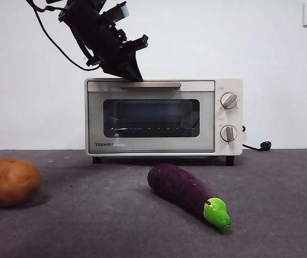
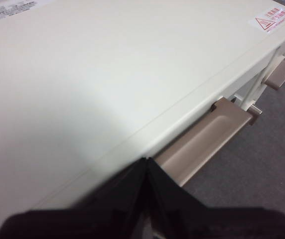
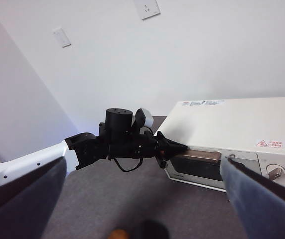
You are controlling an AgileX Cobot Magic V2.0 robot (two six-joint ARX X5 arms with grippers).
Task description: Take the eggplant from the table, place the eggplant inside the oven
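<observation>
Table [image 1: 89, 226]: dark grey, speckled, matte. Toshiba oven [image 1: 153, 141]: on black feet at the far edge, door shut. Eggplant [image 1: 183, 191]: lying near the front edge, green cap [image 1: 217, 212] toward the right. Potato [image 1: 8, 181]: at the left edge. Black plug [image 1: 264, 145]: far right.

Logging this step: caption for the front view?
Left gripper shut at closed cream oven's beige handle; purple eggplant lies on grey table.

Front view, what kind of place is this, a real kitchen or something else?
Likely a robot test setup, not a kitchen: an oven on a bare table, a toy-like eggplant, a plain white wall.
</observation>
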